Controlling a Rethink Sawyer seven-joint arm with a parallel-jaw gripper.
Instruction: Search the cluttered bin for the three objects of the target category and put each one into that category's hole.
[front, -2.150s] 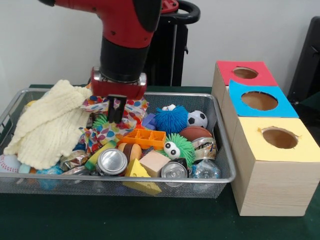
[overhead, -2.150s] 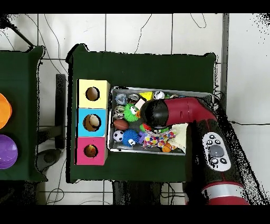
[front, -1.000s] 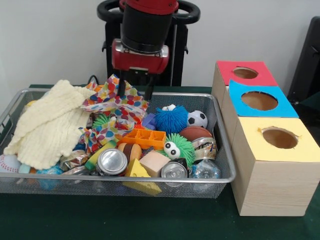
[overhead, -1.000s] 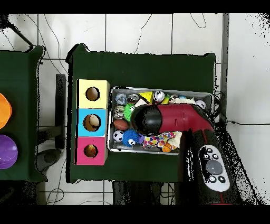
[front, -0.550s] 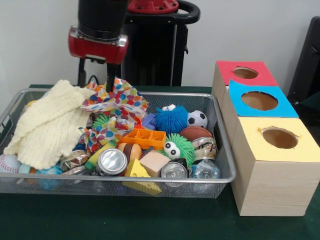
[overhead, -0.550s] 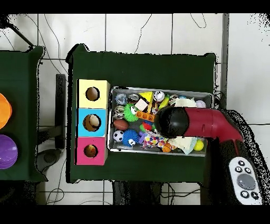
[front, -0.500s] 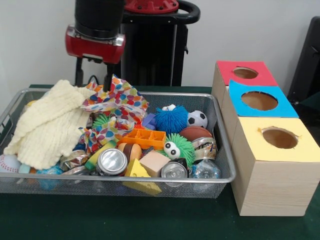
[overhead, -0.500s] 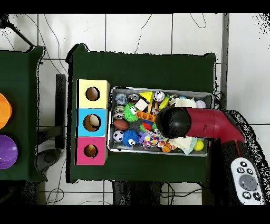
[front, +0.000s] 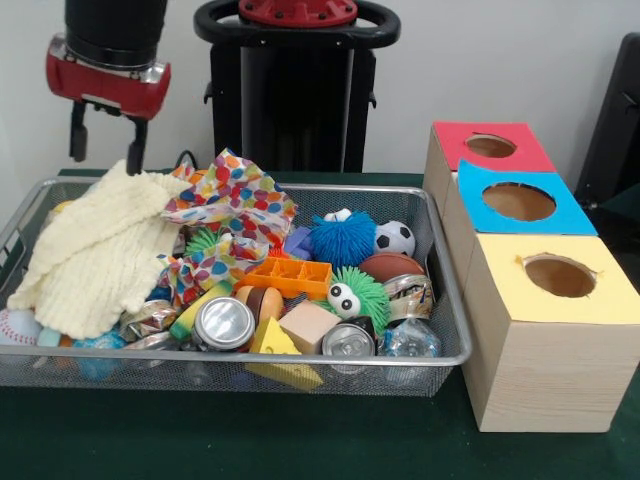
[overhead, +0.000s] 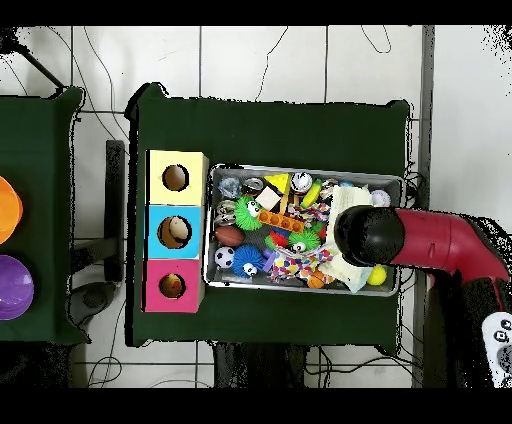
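Wire mesh bin (front: 300, 357) on a dark green worktop (front: 200, 440), holding mixed clutter. Claw (front: 103, 135): raised above the bin's left end, over the cream knitted cloth (front: 95, 245), its two dark fingers (front: 134, 152) hanging parted with nothing between them and clear of the cloth. Beside the cloth, a crumpled confetti-patterned wrapper (front: 232, 205) rises toward the bin's middle. Balls in the bin: a small soccer ball (front: 395, 237) near the right end, just beside a fuzzy blue ball (front: 341, 240); a brown ball (front: 391, 266) below the soccer ball; a green fuzzy ball with eyes (front: 355, 294) in front of it; a baseball (front: 17, 327) at the left end, partly under the cloth. Other contents: an orange grid tray (front: 288, 276), a wooden block (front: 309, 325), a yellow wedge (front: 280, 352), and two can tops, one silver (front: 223, 323) and one beside the wooden block (front: 348, 342). To the right of the bin stand three wooden boxes in a row, each with a round hole in its top: red-topped box (front: 490, 146) farthest back, blue-topped box (front: 520, 200) in the middle, yellow-topped box (front: 556, 275) nearest. In the overhead view the red arm (overhead: 440, 242) reaches over the bin's end farthest from the boxes.
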